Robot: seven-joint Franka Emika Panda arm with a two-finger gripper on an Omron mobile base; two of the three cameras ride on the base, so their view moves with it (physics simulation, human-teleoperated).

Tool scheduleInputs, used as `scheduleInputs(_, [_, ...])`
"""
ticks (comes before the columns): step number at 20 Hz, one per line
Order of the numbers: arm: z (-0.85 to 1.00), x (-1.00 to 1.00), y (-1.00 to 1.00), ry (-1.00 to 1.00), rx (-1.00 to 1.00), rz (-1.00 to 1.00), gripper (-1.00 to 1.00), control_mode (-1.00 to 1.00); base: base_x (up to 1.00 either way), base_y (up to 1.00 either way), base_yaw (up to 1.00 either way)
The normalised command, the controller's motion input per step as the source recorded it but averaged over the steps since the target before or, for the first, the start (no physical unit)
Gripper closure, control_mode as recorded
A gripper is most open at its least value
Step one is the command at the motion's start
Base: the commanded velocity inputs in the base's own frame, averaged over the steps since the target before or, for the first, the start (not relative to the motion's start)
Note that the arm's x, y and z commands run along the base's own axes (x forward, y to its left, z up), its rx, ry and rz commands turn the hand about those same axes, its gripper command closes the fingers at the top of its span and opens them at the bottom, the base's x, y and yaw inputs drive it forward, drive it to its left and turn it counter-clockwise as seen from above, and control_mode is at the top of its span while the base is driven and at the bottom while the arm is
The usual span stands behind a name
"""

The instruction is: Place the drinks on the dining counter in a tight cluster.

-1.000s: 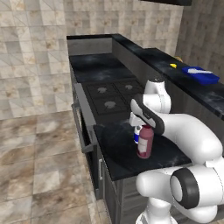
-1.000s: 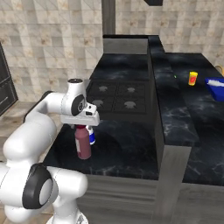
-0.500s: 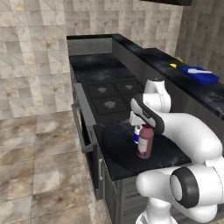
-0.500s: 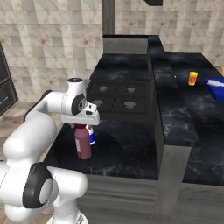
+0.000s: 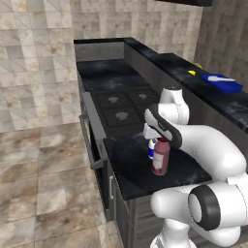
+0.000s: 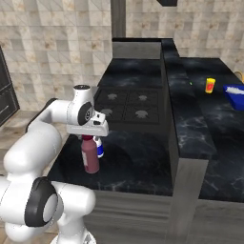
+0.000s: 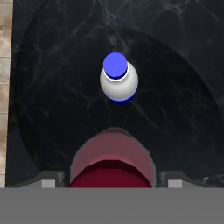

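Maroon bottle and small white bottle are both standing on the stove-side table, none on the dining counter yet; end effector is straddling the maroon cap, fingers not visibly touching, grip unconfirmed

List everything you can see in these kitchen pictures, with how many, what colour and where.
Tall bottle: one, maroon-pink with dark red cap, upright on the black counter by the stove, between the gripper's fingers.
Small bottle: one, white with blue cap and label, upright just behind the tall bottle.
Stove: one, black, four burners, beyond the bottles.
Dining counter: one, black with white veining, behind a raised ledge, to the robot's right.
Cup: one, yellow-orange, on the dining counter.
Blue item: one, on the dining counter's far part; what it is, I cannot tell.
Gripper: one, white, over the tall bottle's cap, fingers either side.
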Motion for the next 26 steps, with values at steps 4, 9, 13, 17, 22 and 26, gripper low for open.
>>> scheduleInputs(4, [0.13,-0.02,-0.30,0.10,0.00,0.00,1.00,-1.00,0.00,0.00,0.00])
scheduleInputs(9, [0.72,-0.62,-0.25,0.01,0.00,0.00,1.00,-1.00,0.00,0.00,0.00])
scheduleInputs(13, [1.00,-0.85,-0.10,0.00,0.01,0.00,1.00,-1.00,0.00,0.00,0.00])
scheduleInputs(17, [0.89,-0.89,-0.01,-0.04,0.04,0.00,1.00,-1.00,0.00,0.00,0.00])
scheduleInputs(22, [0.36,-0.97,0.00,-0.19,0.06,0.00,1.00,-1.00,0.00,0.00,0.00])
scheduleInputs(26, [0.52,-0.94,0.00,-0.15,0.02,0.00,1.00,-1.00,0.00,0.00,0.00])
